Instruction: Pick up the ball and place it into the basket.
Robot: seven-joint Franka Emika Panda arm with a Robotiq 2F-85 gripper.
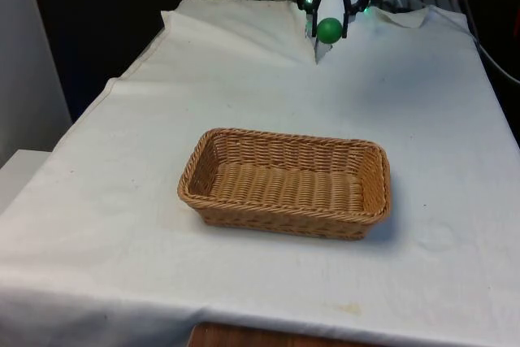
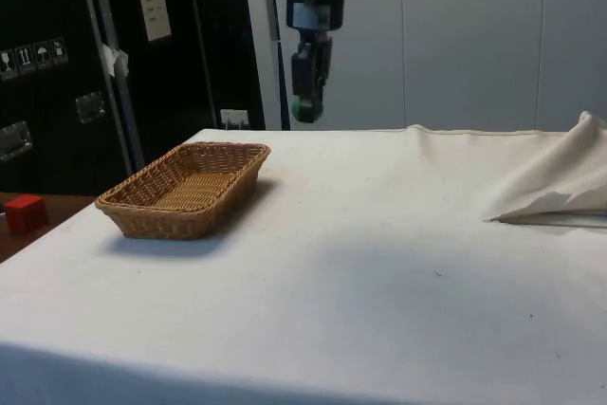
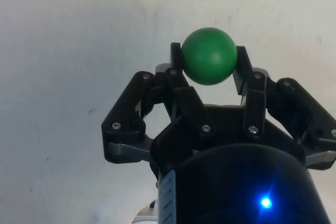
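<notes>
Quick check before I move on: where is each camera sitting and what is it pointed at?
Front view: across the table at the basket, the end effector holding the green ball beyond it.
Side view: from the table's side; basket, end effector raised above the cloth.
Wrist view: on the wrist, looking down past the fingers clamping the ball.
Front and side views share the basket.
</notes>
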